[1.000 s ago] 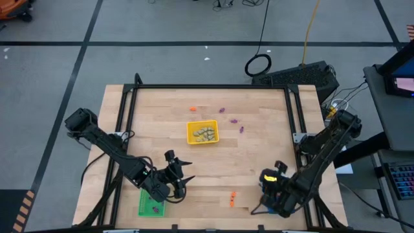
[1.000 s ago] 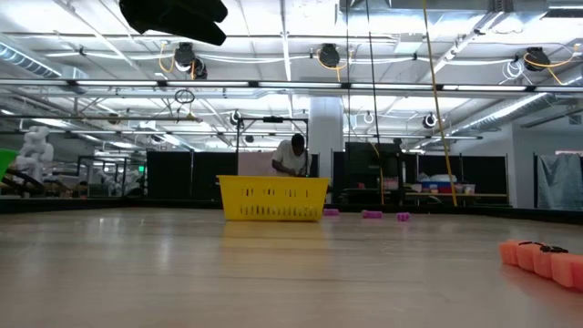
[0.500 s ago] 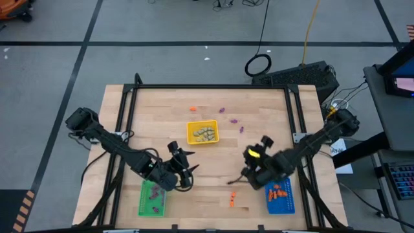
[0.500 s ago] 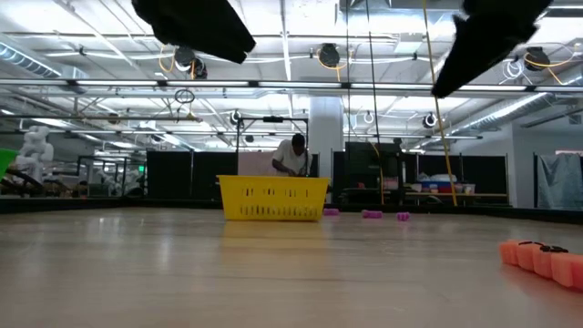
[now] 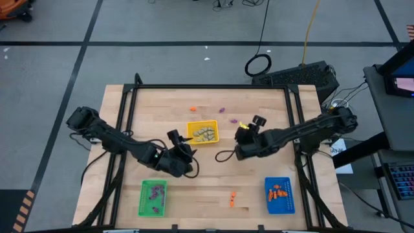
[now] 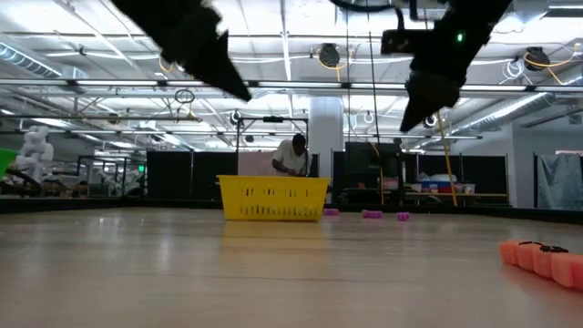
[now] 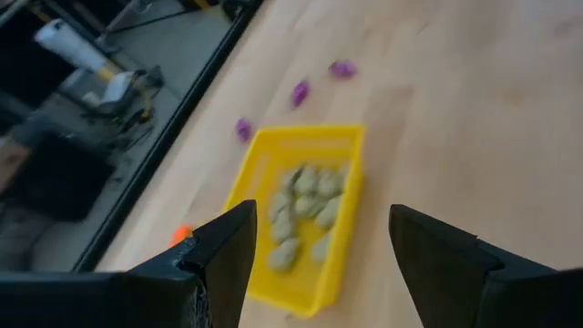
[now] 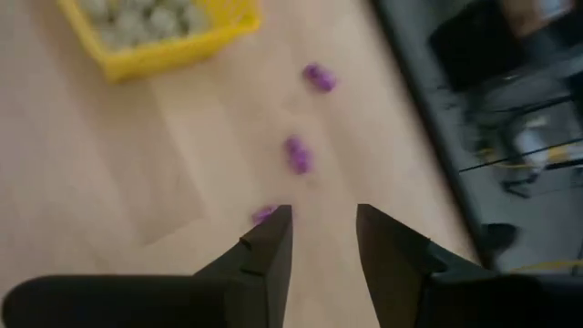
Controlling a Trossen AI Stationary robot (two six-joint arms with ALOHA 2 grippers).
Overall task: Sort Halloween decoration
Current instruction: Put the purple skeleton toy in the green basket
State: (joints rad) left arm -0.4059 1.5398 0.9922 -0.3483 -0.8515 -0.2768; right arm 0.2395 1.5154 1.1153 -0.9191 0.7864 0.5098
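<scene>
Dark, matte plastic forms both claws. The right claw (image 5: 240, 134) hangs over the middle of the tabletop, toward its right half; its fingers (image 8: 264, 244) stand partly apart with nothing between them, aimed at three purple trinkets (image 8: 297, 155) lying loose on the bare wood just ahead. The left claw (image 5: 184, 154) hangs left of centre, just in front of the yellow tray (image 5: 203, 133); its fingers (image 7: 221, 244) are spread wide and hold nothing.

Progress, judged from the layout:
- Yellow tray, centre of the tabletop: filled with pale beige-grey trinkets (image 7: 305, 205). No pale pieces are visible outside it, so this colour appears finished.
- Green tray (image 5: 153, 197), near the front left corner: holds several purple pieces.
- Blue tray (image 5: 279, 194), near the front right corner: holds several orange pieces.
- Left to sort: the three purple trinkets to the right of the yellow tray, one orange trinket (image 5: 193, 109) near the far edge, and two orange pieces (image 5: 231, 197) near the front edge between the green and blue trays.

The task is judged well past halfway, with about six pieces outstanding.

Materials: the tabletop (image 5: 162, 110) is pale, smooth planked wood inside a black metal frame. The trays are rectangular moulded plastic; the yellow one has slotted walls. The trinkets are small, rounded and lumpy; finer shape cannot be made out.
</scene>
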